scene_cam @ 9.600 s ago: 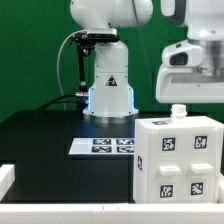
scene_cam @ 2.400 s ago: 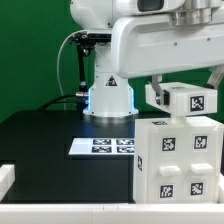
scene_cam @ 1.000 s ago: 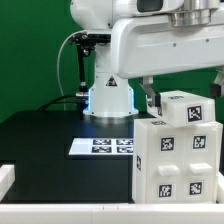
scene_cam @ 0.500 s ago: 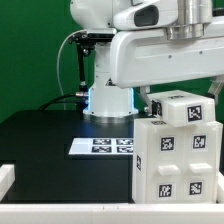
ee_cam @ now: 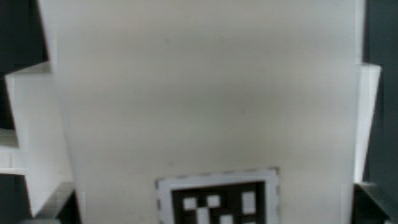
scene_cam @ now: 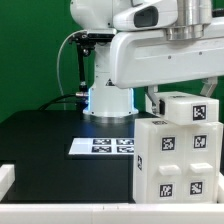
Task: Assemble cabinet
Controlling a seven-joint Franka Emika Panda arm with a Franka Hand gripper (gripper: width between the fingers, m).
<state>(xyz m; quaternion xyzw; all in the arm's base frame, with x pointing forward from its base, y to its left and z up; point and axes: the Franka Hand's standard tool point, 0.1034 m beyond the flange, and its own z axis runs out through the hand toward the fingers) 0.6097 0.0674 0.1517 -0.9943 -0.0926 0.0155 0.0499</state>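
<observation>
The cabinet body, a matte white box with several marker tags, stands at the exterior view's right. On its top sits a smaller white block with a tag. My gripper reaches down around that block. Its dark left finger lies against the block's side, and the other finger is hidden behind the block. In the wrist view the block's white face fills the picture with one tag on it, and the dark finger tips show at the lower left and right edges.
The marker board lies flat on the black table, to the left of the cabinet. The arm's white base stands behind it. A low white rail runs along the front left edge.
The block, held in the air earlier, now rests on the cabinet body. In the last half second the left finger has moved in against the block's side.
</observation>
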